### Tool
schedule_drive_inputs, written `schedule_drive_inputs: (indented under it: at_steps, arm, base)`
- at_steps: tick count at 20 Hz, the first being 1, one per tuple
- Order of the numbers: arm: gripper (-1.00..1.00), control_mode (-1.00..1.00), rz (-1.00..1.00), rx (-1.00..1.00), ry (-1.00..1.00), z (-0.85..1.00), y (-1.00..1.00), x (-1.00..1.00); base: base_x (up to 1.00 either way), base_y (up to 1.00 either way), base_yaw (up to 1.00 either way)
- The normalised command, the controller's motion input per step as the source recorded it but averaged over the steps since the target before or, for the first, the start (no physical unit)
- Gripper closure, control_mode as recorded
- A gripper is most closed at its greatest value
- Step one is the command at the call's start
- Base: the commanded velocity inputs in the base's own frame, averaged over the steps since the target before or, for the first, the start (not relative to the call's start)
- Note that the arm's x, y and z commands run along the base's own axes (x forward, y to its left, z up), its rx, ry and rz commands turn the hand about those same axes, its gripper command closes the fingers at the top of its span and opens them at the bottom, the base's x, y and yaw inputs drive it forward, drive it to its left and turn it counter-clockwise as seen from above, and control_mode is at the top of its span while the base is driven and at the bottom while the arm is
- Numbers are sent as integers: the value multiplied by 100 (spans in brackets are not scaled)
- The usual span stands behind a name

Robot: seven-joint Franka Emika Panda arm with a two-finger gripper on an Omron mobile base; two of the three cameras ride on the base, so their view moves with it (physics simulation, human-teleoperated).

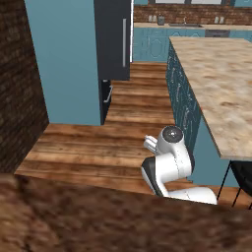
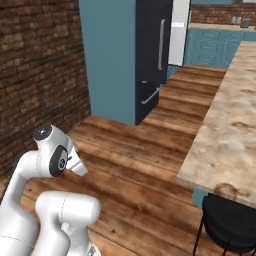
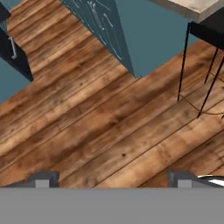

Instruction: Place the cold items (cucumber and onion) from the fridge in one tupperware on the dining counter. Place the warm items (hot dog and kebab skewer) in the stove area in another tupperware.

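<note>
Nothing is packed yet: your tool (image 3: 113, 180) hangs spread and empty over bare floor, the fridge (image 1: 114, 39) ahead open, the tabletop (image 1: 216, 69) beside it bare.

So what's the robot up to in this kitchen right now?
Nothing is being handled yet. The arm is folded low over the wooden floor, and its gripper is open and empty, pointing at the floorboards. The black fridge stands ahead with its doors open, and the dining counter runs along the right with a black stool beside it.
</note>
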Motion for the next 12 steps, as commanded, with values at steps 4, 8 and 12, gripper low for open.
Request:
schedule_drive_inputs:
  at_steps: [4, 8, 12]
  arm:
    - [-100, 100, 0, 0, 0, 0, 0, 0]
    - [-100, 100, 0, 0, 0, 0, 0, 0]
    - [-100, 100, 0, 0, 0, 0, 0, 0]
  base:
    - [100, 15, -53]
    - [100, 9, -27]
    - [100, 57, -1]
